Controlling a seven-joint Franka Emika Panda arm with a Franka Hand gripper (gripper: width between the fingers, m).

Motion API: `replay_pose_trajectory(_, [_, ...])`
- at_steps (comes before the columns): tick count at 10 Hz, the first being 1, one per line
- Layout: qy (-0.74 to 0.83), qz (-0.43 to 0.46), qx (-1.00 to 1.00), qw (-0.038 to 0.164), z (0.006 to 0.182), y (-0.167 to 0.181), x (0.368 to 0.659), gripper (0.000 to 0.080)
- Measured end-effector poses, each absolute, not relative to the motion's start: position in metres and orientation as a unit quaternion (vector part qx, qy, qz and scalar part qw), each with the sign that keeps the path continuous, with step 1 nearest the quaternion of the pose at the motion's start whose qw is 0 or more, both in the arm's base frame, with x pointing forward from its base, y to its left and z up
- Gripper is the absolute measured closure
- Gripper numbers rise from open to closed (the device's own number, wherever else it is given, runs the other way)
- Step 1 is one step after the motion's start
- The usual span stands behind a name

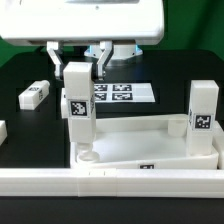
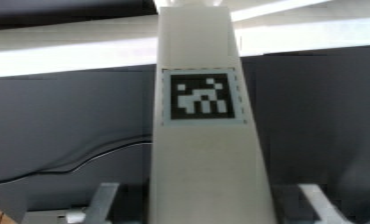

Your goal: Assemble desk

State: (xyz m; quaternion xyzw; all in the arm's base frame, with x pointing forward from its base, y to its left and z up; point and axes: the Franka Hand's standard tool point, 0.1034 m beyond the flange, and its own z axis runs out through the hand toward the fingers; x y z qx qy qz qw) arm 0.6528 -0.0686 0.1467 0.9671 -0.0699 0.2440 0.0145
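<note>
Between the jaws — gripped upright — hangs a leg over the tabletop.

Robotics lab test bench. A bare black table carries the marker board, a flat white sheet of printed black-and-white tags. The same sort of tag sits on the upright white leg just on the camera side of the marker board, and it shows large and clear in the wrist view. White robot housing looms behind the marker board. A long white border rail fences the table edge, well to the camera side of the marker board.
</note>
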Motion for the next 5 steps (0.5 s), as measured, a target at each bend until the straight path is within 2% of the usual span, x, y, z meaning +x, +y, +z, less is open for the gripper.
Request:
replay_pose_trajectory(3, [-0.066,0.240,0.968,0.014,0.1373,-0.0616,0.6503,0.0509])
replay_pose_trajectory(5, [-0.065,0.249,0.966,0.018,0.1372,-0.0614,0.6500,0.0509])
